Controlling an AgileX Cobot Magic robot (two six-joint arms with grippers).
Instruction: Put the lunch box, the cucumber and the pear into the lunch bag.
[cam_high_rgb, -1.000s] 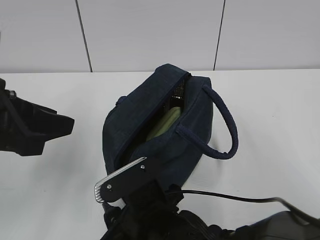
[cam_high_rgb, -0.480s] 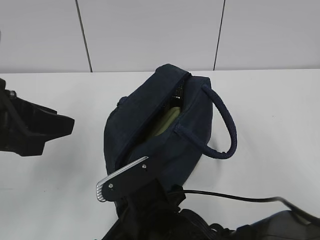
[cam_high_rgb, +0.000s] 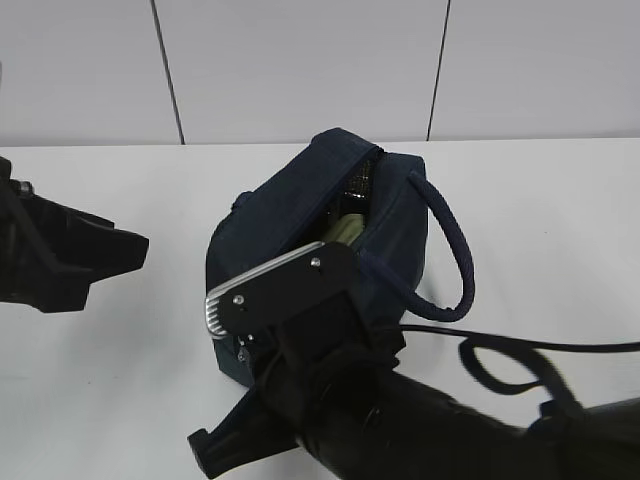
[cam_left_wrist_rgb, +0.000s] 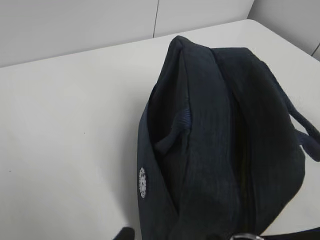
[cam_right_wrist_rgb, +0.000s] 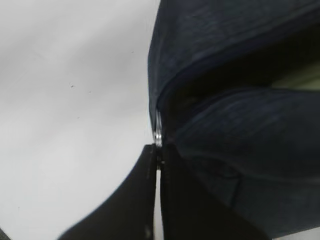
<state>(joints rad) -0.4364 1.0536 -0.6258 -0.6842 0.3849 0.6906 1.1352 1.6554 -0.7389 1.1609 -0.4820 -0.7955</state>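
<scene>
Navy lunch bag (cam_high_rgb: 300, 230) — right gripper (cam_right_wrist_rgb: 158, 150) pinching metal ring pull (cam_right_wrist_rgb: 158, 131), left gripper's state unclear.

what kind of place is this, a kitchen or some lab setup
Most likely a lab or test bench, not a kitchen: a bare white table against plain white wall panels, with two black robot arms working around a single navy lunch bag. No domestic fittings are visible.

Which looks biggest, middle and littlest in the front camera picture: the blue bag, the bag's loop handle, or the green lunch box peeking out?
1. The lunch bag, biggest by far.
2. Its looped handle.
3. The lunch box: only a pale green sliver shows through the opening, so it looks littlest; most of it is hidden inside.
</scene>
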